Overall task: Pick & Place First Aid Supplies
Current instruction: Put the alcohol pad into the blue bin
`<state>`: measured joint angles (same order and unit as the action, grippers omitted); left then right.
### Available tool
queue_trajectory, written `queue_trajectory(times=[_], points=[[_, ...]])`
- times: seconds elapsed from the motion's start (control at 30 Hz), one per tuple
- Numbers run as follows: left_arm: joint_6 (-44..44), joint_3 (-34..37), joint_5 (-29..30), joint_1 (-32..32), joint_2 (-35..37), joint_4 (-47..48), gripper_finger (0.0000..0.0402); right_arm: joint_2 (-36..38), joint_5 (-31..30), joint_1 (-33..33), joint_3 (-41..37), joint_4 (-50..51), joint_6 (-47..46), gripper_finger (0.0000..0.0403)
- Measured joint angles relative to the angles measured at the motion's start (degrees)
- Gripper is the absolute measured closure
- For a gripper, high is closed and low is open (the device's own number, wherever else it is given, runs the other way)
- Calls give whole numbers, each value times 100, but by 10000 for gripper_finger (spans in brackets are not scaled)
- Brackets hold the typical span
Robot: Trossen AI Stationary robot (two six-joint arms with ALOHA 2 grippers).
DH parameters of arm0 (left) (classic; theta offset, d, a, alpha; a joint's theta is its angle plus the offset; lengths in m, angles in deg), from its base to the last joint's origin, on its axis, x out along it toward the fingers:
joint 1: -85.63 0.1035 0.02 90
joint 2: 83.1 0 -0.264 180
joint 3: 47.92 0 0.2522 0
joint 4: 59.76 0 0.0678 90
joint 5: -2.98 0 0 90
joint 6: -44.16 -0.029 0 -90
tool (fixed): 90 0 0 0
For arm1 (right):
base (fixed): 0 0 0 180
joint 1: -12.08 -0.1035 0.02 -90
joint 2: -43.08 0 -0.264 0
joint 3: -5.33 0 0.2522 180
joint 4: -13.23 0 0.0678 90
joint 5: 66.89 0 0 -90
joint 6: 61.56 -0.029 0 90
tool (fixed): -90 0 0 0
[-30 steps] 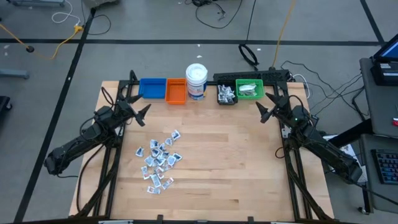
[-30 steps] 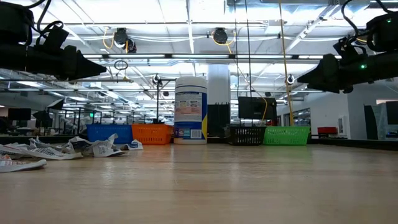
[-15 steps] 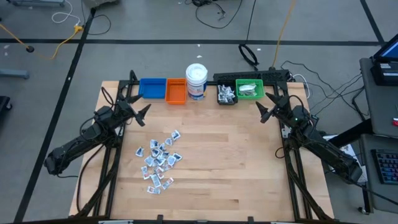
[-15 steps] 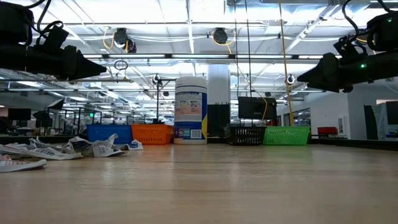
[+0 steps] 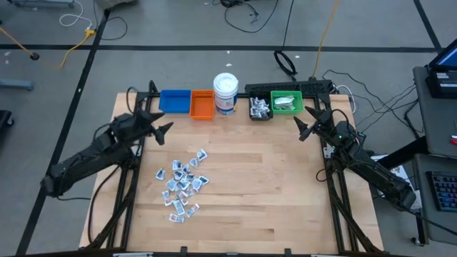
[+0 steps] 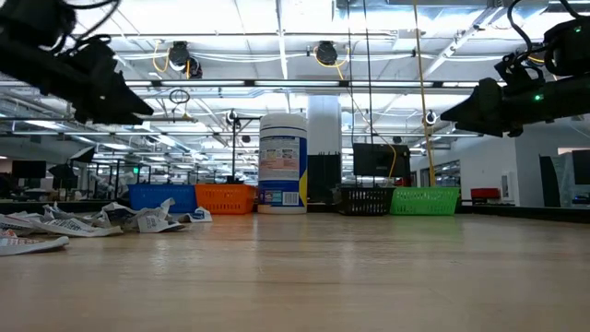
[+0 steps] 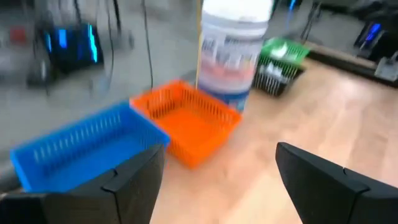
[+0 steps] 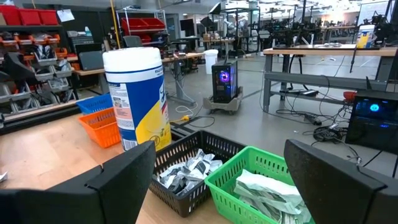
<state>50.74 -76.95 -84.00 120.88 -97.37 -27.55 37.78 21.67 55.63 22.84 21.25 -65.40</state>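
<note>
Above the table (image 5: 271, 185), both open tools hover; packets (image 5: 182, 184) lie scattered.

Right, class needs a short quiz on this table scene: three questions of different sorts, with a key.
1. True or false: the orange bin holds packets.
2. Which bins already hold packets? A) blue and orange B) black and green C) all four
3. Fill in: the loose packets lie on the table nearer the ___ tool.

Key:
1. False: it looks empty.
2. B.
3. Left: the left tool hangs open in front of the blue bin; the right tool hangs open in front of the green bin. The white jar stands between the orange and black bins.
</note>
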Motion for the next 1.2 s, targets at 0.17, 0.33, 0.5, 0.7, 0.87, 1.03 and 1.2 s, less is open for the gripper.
queue_trajectory(times=[0.17, 0.33, 0.5, 0.7, 0.87, 1.03, 1.2], points=[[1212, -1221, 8, -240, -1659, 1098, 92, 0, 0, 0, 0, 0, 0, 51], [2018, -2390, 47, -667, -3352, 1775, 91, 0, 2, 0, 0, 0, 0, 51], [2547, -3452, 51, -1098, -4660, 2443, 92, 0, 2, 0, 0, 0, 0, 51], [3045, -4542, 313, -1361, -5754, 3555, 92, 0, 2, 0, 0, 0, 0, 51], [3840, -5258, 353, -1578, -6560, 4198, 92, 0, 2, 0, 0, 0, 0, 51], [5493, -5446, -129, -1792, -7170, 4444, 92, 0, 2, 0, 0, 0, 0, 51], [6572, -5449, -547, -2105, -7665, 4571, 92, 0, 2, 0, 0, 0, 0, 51]])
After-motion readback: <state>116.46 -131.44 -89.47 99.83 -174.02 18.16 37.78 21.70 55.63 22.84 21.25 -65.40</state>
